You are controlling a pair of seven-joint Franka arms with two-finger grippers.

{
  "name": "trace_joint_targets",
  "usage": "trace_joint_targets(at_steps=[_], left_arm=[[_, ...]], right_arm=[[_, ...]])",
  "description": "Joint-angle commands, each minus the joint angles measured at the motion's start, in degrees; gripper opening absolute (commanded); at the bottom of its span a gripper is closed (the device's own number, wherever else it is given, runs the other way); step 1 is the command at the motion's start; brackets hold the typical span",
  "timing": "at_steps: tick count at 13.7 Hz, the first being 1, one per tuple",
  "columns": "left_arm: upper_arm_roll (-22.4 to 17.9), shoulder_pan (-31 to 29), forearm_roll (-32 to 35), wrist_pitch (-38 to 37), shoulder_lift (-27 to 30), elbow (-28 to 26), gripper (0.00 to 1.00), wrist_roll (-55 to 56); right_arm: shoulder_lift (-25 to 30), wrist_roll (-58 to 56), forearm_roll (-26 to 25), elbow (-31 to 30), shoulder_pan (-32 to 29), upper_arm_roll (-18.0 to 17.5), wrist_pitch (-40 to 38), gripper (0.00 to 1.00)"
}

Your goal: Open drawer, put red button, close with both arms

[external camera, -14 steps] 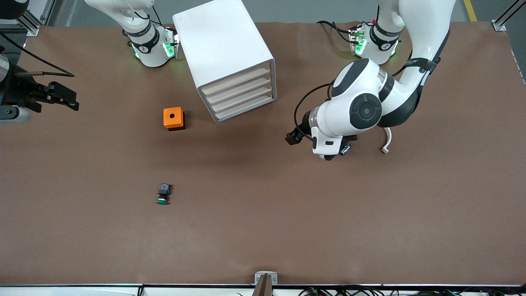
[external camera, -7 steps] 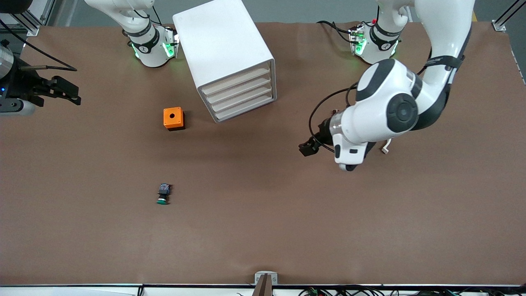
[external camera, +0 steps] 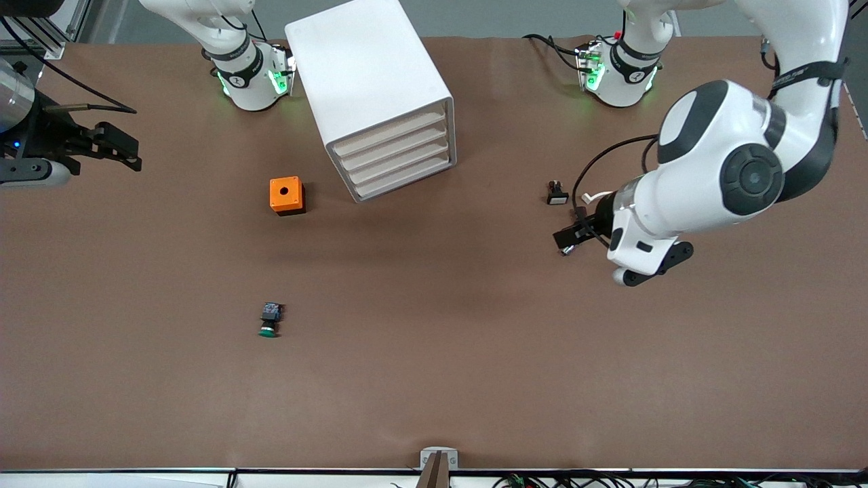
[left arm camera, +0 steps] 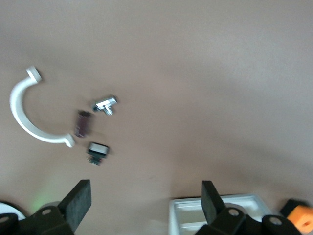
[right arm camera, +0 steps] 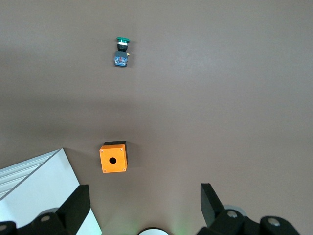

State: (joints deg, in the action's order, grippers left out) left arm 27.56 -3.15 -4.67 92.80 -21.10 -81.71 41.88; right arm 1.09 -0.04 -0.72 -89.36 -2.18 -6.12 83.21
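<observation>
The white drawer cabinet (external camera: 380,95) stands near the robots' bases with all its drawers pushed in; it also shows in the left wrist view (left arm camera: 220,215) and the right wrist view (right arm camera: 39,191). The red button is not in view. The green-capped button (external camera: 270,320) lies on the table nearer the camera; the right wrist view shows it too (right arm camera: 121,51). My left gripper (external camera: 569,237) (left arm camera: 145,205) is open and empty, over bare table toward the left arm's end from the cabinet. My right gripper (external camera: 132,154) (right arm camera: 143,205) is open and empty at the right arm's end.
An orange box (external camera: 286,195) with a round hole sits beside the cabinet. Near my left gripper lie a white curved clip (left arm camera: 29,117), a metal piece (left arm camera: 105,104), a small dark piece (left arm camera: 83,123) and a black-and-white part (external camera: 557,193).
My left arm has swung away from the cabinet toward its own end of the table, uncovering the small parts. My right gripper has drifted slightly.
</observation>
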Motion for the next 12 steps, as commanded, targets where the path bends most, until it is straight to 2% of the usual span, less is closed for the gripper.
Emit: trace_joint_targets(at_steps=[1, 5, 12], left_arm=[[0.3, -4.4, 2.7, -1.4, 5.2, -4.1, 0.99, -12.1], [0.4, -9.8, 6.3, -0.4, 12.5, -12.6, 0.99, -22.3], [0.5, -16.7, 6.3, -0.2, 17.0, -15.1, 0.99, -30.0]], right_arm=[[2.1, 2.4, 1.0, -2.2, 0.4, 0.0, 0.8, 1.0], [2.8, 3.4, 1.0, -3.6, 0.9, 0.0, 1.8, 1.0], [2.9, 3.4, 1.0, -4.8, 0.9, 0.1, 3.2, 1.0]])
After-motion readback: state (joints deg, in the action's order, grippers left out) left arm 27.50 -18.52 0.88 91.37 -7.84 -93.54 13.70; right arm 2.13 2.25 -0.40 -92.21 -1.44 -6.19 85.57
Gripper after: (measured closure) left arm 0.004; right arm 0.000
